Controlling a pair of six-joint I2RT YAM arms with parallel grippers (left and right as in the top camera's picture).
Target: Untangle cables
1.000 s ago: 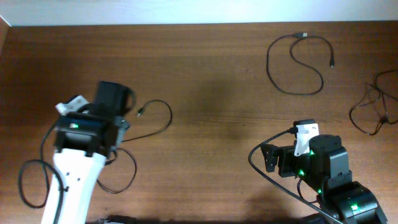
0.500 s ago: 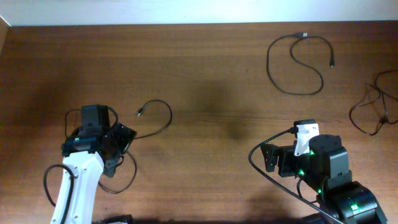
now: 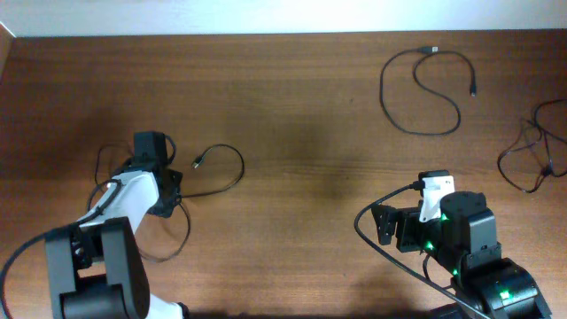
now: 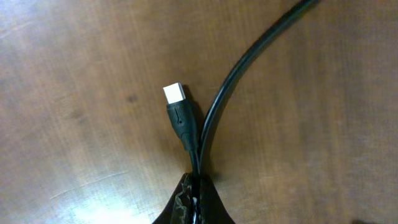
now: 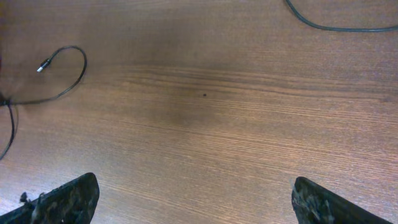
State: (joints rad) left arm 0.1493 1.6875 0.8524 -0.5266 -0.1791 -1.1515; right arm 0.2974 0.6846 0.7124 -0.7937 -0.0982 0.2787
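Cables (image 3: 423, 92) lie apart on the worktop (image 3: 301, 106) from overhead: two far right, one looping beside my left pincer (image 3: 164, 190). Left wrist: that pincer is clamped on this cable (image 4: 214, 106) behind its plug (image 4: 180, 112). Right wrist: my right pincer (image 5: 196, 200) gapes wide, holding nothing.

1 desk (image 3: 292, 97) carries 2 single cables (image 3: 242, 167), 1 tangled bunch of cables (image 3: 542, 146) at its right edge, and 2 robot arms (image 3: 465, 235) at its near edge.
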